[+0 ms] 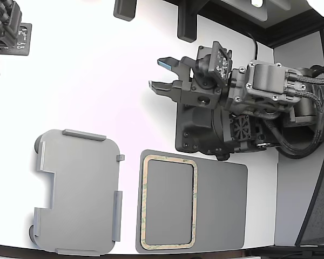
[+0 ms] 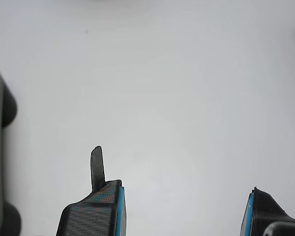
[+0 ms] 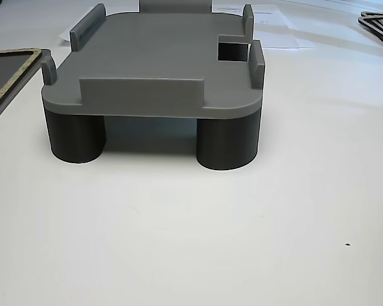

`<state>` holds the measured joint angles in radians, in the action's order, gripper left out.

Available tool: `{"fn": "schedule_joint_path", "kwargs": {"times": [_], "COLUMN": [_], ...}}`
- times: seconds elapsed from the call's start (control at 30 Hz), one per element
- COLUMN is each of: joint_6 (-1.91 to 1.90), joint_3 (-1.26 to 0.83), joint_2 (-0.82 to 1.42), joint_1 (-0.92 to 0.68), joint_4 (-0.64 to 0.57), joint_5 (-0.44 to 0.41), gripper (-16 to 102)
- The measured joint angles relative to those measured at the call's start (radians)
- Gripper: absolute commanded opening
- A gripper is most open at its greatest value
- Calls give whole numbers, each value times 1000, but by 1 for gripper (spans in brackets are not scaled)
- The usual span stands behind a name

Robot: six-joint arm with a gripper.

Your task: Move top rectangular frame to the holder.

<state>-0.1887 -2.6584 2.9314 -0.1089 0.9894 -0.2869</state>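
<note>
- Our gripper hangs empty, jaws apart, over bare desk.
- Frame lies flat on the dark mat, at 6 o'clock from the gripper; holder at 9 o'clock from the frame.
- Risk: thin flat frame, so the fingers could skid off or drag the mat along.

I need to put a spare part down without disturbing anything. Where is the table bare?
The widest bare patch is the white table above the holder and to the exterior view's left of the open gripper. It is crowded along the bottom: holder, then the frame on its dark mat, with only a narrow gap between.
</note>
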Motion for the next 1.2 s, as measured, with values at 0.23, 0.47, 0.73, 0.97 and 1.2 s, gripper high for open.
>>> {"fn": "schedule_joint_path", "kwargs": {"times": [0.23, 0.47, 0.73, 0.97, 1.2], "joint_6": [61, 132, 348, 434, 423], "joint_3": [-37, 12, 213, 368, 489], "joint_2": [0, -8, -195, -376, -571], "joint_1": [0, 0, -124, -365, -649], "joint_4": [-179, -230, -114, 0, 87], "joint_5": [31, 71, 101, -29, -187], "gripper": [100, 100, 100, 81, 100]}}
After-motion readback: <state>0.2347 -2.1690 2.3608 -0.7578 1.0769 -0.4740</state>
